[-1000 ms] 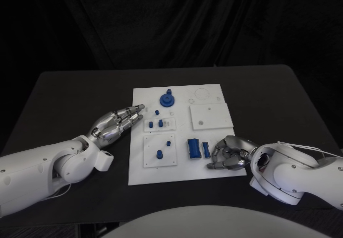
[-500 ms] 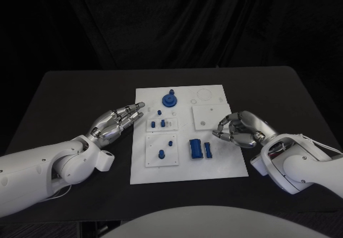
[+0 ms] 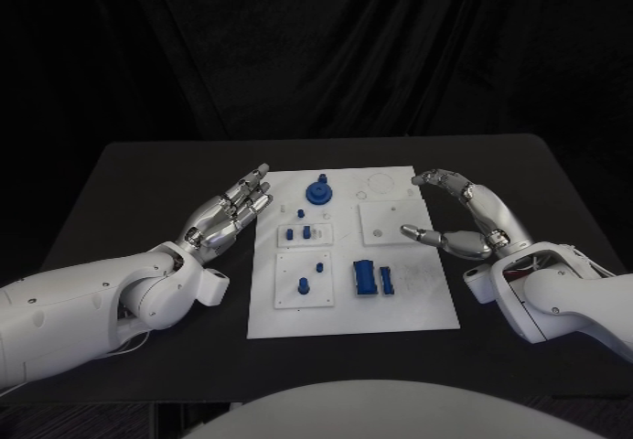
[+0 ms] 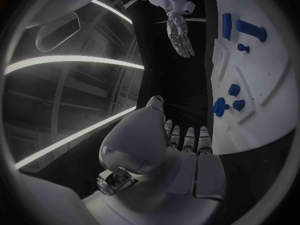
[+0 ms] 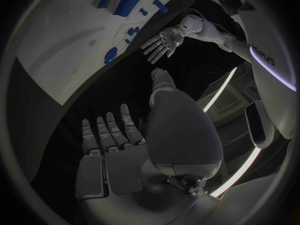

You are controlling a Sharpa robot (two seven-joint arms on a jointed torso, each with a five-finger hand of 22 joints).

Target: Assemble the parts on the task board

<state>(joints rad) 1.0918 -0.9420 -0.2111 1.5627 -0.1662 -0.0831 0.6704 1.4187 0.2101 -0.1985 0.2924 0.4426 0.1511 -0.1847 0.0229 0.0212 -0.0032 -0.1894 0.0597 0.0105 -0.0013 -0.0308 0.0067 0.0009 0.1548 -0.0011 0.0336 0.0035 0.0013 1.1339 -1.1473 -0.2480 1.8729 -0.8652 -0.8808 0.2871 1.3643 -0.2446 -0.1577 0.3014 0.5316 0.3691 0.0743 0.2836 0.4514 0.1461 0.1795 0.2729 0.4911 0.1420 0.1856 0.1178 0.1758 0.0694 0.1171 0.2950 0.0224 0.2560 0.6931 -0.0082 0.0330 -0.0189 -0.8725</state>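
Note:
The white task board [image 3: 423, 306] lies mid-table. On it are a round blue part with a knob [image 3: 318, 191], three small blue pegs [image 3: 301, 231], two more pegs [image 3: 302, 285] on a lower sub-plate, and two upright blue blocks [image 3: 363, 277]. My left hand [image 3: 231, 206] hovers open beside the board's left edge, fingers stretched out. My right hand [image 3: 462, 218] is open at the board's right edge, its thumb over a white square plate [image 3: 390, 219]. The left wrist view shows my left hand [image 4: 181, 150], the board [image 4: 250, 70] and my right hand [image 4: 180, 32]. Neither hand holds anything.
Black table [image 3: 145, 174] surrounds the board, with bare room on both sides and in front. In the right wrist view my right hand [image 5: 119, 150] is spread above the table, with the left hand [image 5: 161, 44] and the board [image 5: 69, 45] beyond it.
My right hand rose from beside the two blue blocks, moved toward the board's far right edge and uncurled its fingers. The blocks stayed put. The left hand barely moved; the camera shifted.

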